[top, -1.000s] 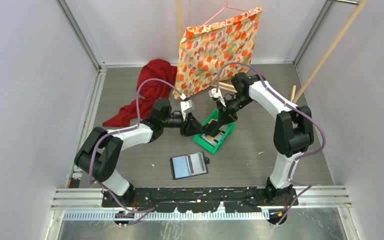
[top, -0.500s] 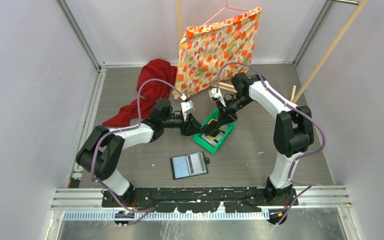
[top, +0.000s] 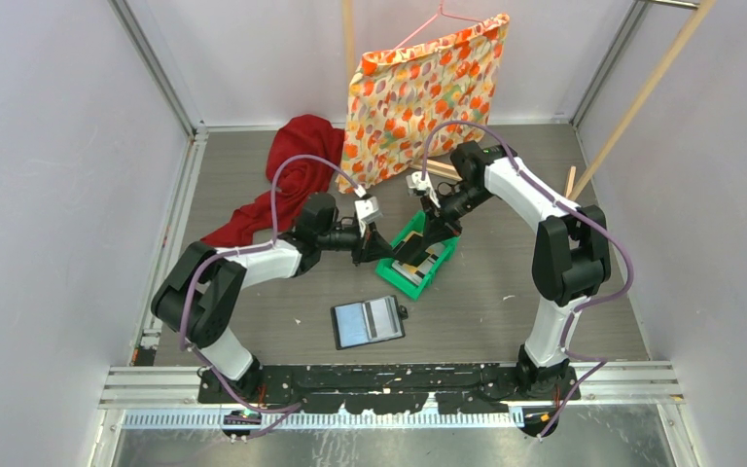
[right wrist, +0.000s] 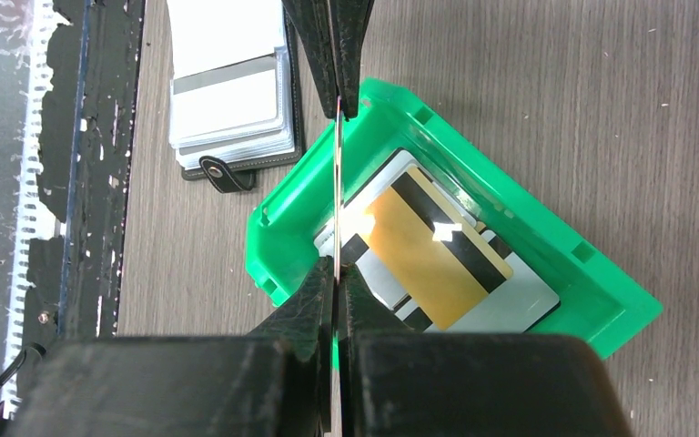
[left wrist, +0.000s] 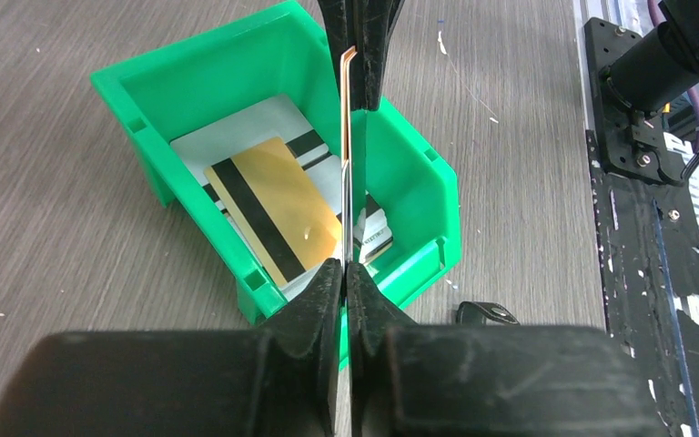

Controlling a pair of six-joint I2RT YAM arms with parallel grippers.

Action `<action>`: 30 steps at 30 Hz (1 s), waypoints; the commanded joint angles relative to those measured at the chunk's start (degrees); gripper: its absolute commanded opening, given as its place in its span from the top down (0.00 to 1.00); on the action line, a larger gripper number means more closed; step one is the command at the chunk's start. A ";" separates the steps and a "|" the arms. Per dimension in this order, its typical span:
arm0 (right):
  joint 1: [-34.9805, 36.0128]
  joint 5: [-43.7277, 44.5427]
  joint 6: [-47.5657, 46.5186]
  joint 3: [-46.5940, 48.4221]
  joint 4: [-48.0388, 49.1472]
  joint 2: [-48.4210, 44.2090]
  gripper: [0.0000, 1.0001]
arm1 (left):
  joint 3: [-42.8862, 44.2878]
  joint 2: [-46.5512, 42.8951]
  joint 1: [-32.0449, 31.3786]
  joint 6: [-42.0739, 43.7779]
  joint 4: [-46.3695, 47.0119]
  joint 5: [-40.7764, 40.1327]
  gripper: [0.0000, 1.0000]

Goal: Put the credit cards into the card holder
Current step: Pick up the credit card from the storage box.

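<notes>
Two thin cards (left wrist: pixel 348 182), seen edge-on, are held together above the green tray (left wrist: pixel 191 64). My left gripper (left wrist: pixel 346 266) is shut on one end of them. My right gripper (right wrist: pixel 337 269) is shut on the other end. The held cards also show in the right wrist view (right wrist: pixel 338 182). In the top view both grippers meet over the tray (top: pixel 444 255). A yellow-gold card (left wrist: pixel 278 209) with a black stripe lies in the tray on white-grey cards (left wrist: pixel 255 127). The black card holder (top: pixel 368 322) lies open nearer the bases, its pocket pages facing up.
A red cloth (top: pixel 287 180) lies at the back left. An orange flowered bag (top: pixel 423 92) hangs on a hanger at the back centre. Wooden sticks (top: pixel 572 180) lean at the back right. The black base rail (top: pixel 389 375) runs along the near edge.
My left arm has shifted slightly right toward the tray. The right arm, the tray and the card holder have not moved.
</notes>
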 commanded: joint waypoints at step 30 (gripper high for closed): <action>-0.89 7.25 -3.03 -1.26 -1.06 -1.60 0.99 | -0.91 -13.40 6.08 4.18 -12.40 0.46 1.00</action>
